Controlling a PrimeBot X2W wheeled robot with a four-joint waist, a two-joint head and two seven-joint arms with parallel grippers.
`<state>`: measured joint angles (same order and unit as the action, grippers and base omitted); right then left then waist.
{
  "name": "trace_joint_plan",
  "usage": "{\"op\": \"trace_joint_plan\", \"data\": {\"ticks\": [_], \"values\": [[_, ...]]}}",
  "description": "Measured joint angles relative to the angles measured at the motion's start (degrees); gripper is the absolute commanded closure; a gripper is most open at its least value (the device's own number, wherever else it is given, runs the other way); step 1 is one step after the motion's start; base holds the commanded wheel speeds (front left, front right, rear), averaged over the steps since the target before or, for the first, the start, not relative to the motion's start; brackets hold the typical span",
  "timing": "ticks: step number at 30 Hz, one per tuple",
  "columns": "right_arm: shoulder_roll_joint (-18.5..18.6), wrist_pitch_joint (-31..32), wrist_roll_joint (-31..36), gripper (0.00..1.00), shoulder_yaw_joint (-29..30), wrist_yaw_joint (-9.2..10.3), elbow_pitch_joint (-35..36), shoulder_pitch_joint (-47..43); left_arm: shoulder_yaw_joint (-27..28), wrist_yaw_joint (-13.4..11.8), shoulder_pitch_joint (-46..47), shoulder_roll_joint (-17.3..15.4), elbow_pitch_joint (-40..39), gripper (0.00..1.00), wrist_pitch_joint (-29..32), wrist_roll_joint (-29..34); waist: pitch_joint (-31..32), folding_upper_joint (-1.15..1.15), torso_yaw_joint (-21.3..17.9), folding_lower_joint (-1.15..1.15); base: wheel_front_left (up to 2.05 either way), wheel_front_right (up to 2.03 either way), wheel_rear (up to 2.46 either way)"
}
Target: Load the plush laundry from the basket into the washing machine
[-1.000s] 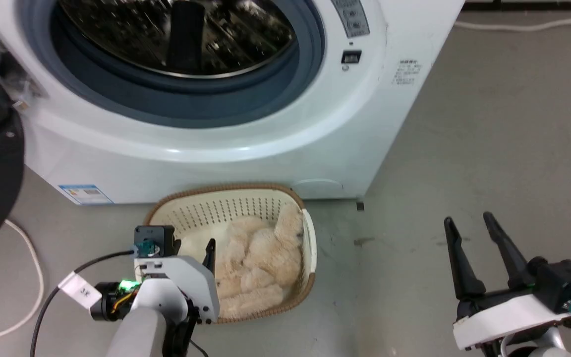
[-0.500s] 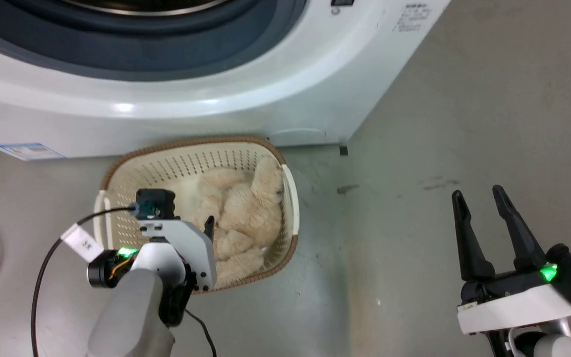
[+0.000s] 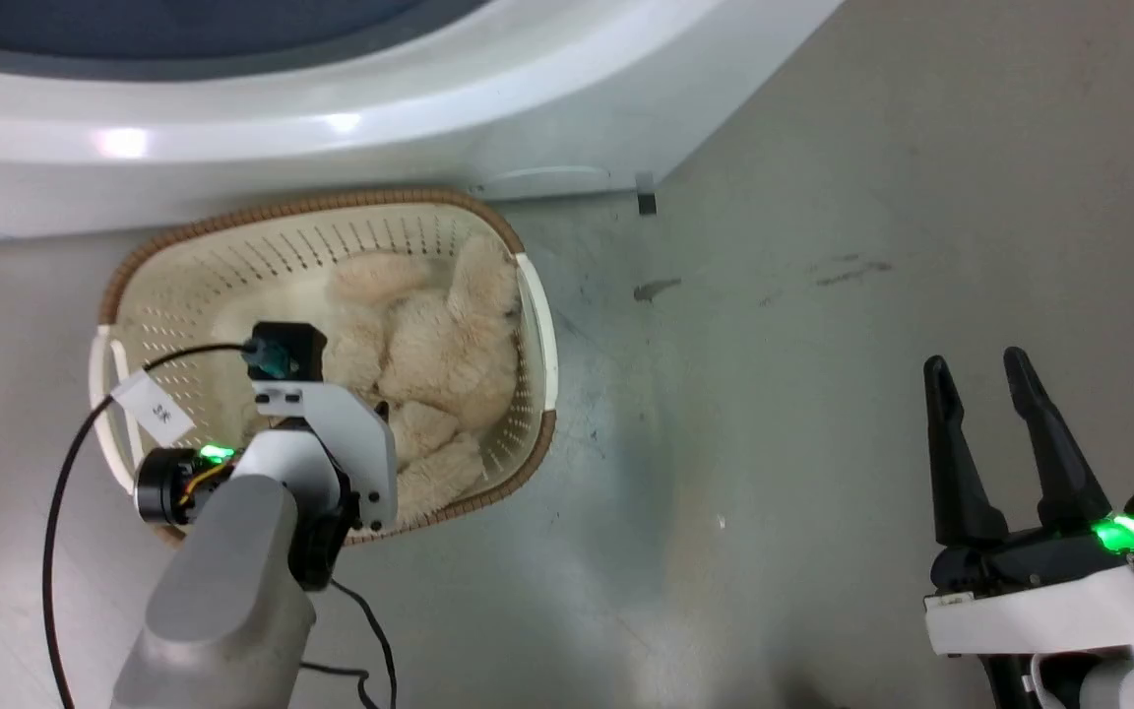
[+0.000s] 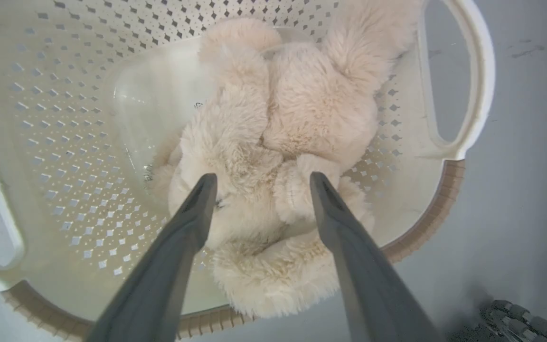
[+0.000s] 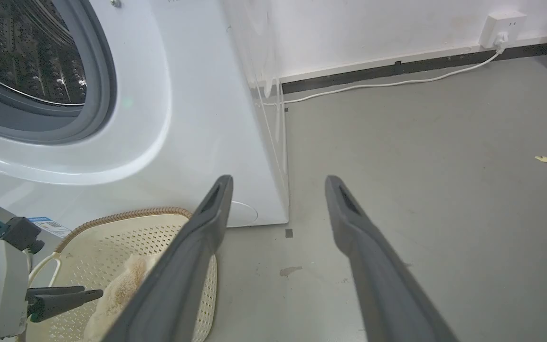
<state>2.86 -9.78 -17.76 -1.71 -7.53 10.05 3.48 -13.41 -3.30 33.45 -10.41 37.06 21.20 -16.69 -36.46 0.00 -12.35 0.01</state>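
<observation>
- A white paper tag (image 3: 156,409) on the thin black cable (image 3: 198,348) bears two small dark characters, perhaps "5K" or "SK"; they are too small to tell which.
- A blue-and-white sticker (image 5: 45,226), low on the front of the large white front-loading washing machine (image 5: 197,118), carries print and a code-like square, both too small to read.
</observation>
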Motion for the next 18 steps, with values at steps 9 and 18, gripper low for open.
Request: {"op": "trace_joint_plan", "data": {"ticks": [9, 18], "values": [[0.0, -1.2, -1.8, 0.00, 0.0, 0.00, 2.0, -0.2, -1.1, -2.3, 4.9, -2.7, 4.6, 0.00, 1.5, -1.2, -5.1, 0.00, -0.8, 0.00, 0.00, 0.00, 0.00], [0.0, -2.1, -3.6, 0.00, 0.4, 0.00, 3.5, -0.7, -2.7, -2.3, 9.3, -3.2, 7.9, 0.00, 2.3, -3.8, -9.7, 0.00, -1.3, 0.00, 0.00, 0.00, 0.00]]}}
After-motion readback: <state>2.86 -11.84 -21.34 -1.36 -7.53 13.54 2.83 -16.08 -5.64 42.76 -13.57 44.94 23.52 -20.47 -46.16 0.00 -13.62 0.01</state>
